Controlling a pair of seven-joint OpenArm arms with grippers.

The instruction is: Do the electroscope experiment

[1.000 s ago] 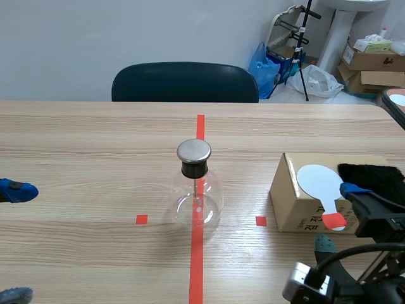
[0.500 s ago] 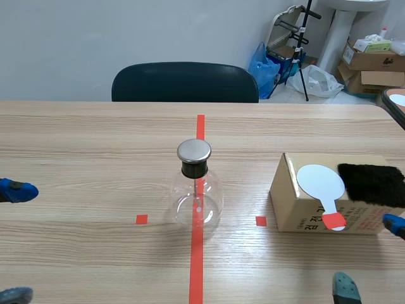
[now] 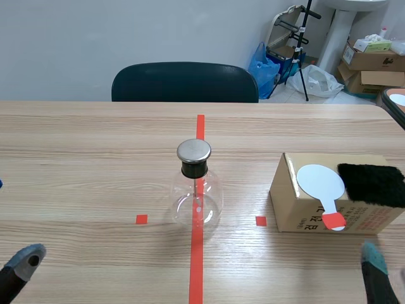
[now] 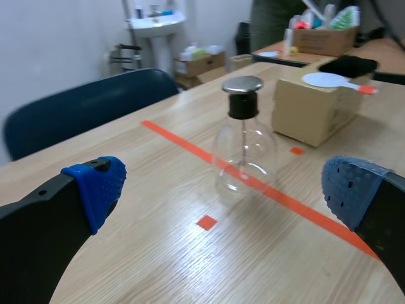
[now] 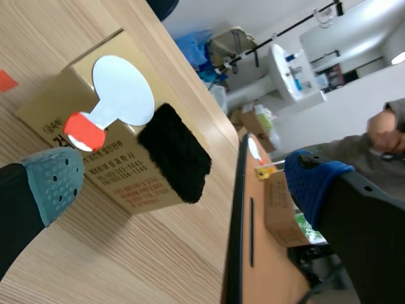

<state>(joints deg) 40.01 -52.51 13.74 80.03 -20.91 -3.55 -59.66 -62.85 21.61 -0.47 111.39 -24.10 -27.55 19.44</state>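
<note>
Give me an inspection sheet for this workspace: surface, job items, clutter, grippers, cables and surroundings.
Surface: wooden table with orange-red tape marks.
Job's things: metal-capped glass flask upright on the centre tape line; white paddle and black fur pad lying on the cardboard box.
Clutter: nothing seen.
Grippers: left gripper open, facing the flask; right gripper open, facing the box.
Cables: a dark one at the top right of the left wrist view.
Surroundings: dark chair behind the table; cartons and bags by the wall.

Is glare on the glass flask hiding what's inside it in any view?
Scene view: only small highlights on the flask; the red tape shows through it. Left wrist view: faint glints on the flask, its inner rod visible. Right wrist view: flask not in frame.
</note>
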